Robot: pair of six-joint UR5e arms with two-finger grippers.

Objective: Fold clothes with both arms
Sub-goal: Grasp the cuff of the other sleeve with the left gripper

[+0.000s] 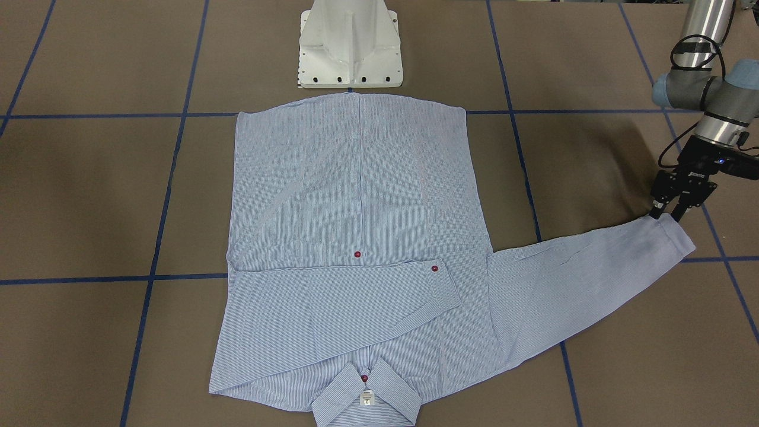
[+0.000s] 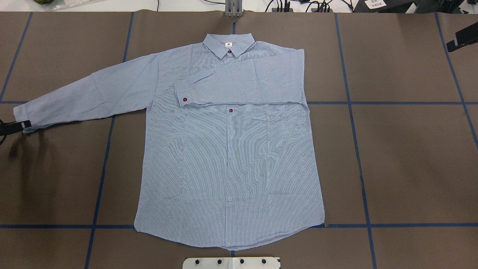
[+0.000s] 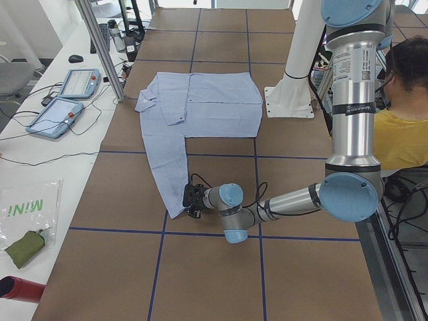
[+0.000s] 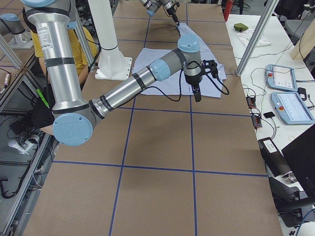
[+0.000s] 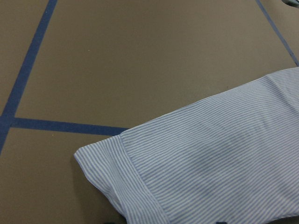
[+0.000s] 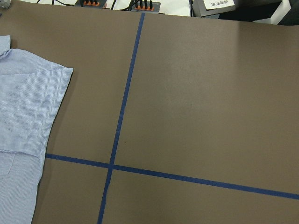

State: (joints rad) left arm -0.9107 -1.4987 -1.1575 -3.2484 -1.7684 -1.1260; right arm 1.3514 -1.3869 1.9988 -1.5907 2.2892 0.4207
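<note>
Jaws apart, left gripper [image 1: 669, 214] sits at the cuff [image 1: 675, 238]; sleeve [image 1: 581, 279] runs lengthwise from it to the shirt [image 1: 356, 196] (right gripper [image 4: 196, 97] well away, grip cannot be told).

Brown table surface [image 6: 201, 93] crossed by two blue tape lines [image 6: 125, 98] that meet low and left of centre. A light blue, finely white-striped shirt [image 6: 23, 107] lies flat at the left edge; its folded upper corner points right and stops short of the upright line. Along the far table edge: orange cable connectors [image 6: 91, 3] and a white printed label [image 6: 219, 3], lettering too small to read
</note>
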